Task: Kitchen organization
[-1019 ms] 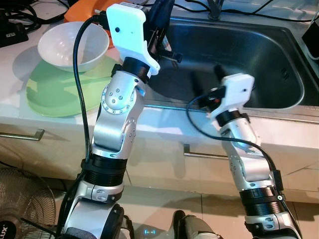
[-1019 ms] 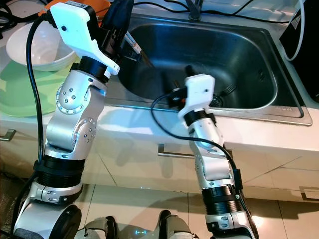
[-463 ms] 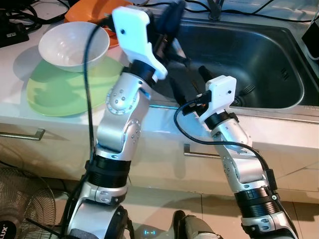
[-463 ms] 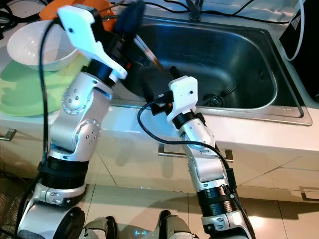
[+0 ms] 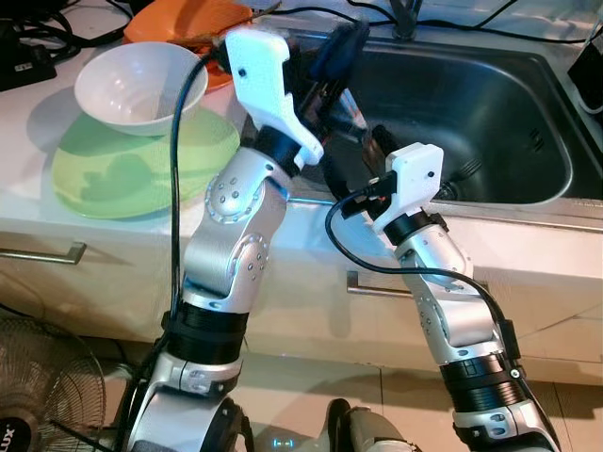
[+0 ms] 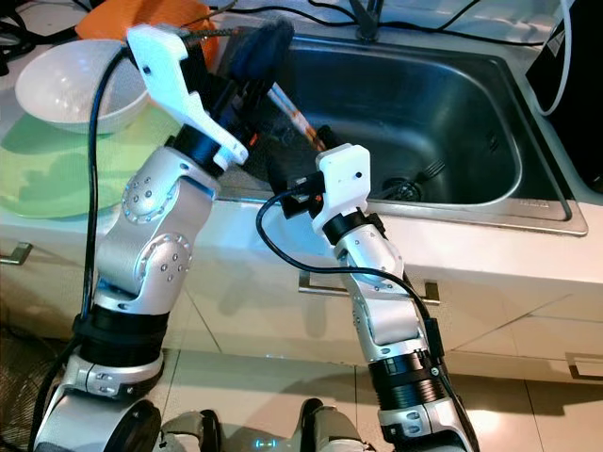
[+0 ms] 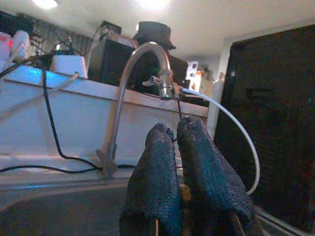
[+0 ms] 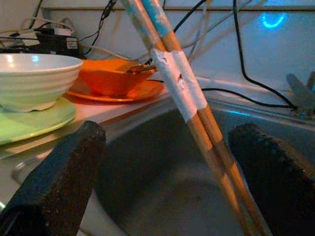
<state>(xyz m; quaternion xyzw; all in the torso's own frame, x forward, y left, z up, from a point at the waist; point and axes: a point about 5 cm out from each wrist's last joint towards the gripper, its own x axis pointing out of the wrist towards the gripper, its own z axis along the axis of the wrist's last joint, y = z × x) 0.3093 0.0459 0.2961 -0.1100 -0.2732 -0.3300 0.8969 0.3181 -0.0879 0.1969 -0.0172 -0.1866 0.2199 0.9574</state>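
A pair of wooden chopsticks (image 6: 294, 111) bound with white and blue tape slants down over the steel sink (image 5: 528, 89). My left gripper (image 5: 341, 47) is shut on their upper end; in the left wrist view its two black fingers (image 7: 162, 187) press together. My right gripper (image 5: 356, 158) is open just below, at the sink's near left edge. In the right wrist view the chopsticks (image 8: 183, 88) stand between its spread fingers (image 8: 64, 182), not touching either.
On the counter to the left, a white bowl (image 5: 141, 85) rests on a green plate (image 5: 113, 174), with an orange dish (image 5: 188, 19) behind it. A fork (image 5: 464, 173) lies near the sink drain. The faucet (image 7: 142, 64) and cables run along the back.
My left arm has swung right over the sink with the chopsticks. My right gripper has moved left until its open fingers flank the chopsticks.
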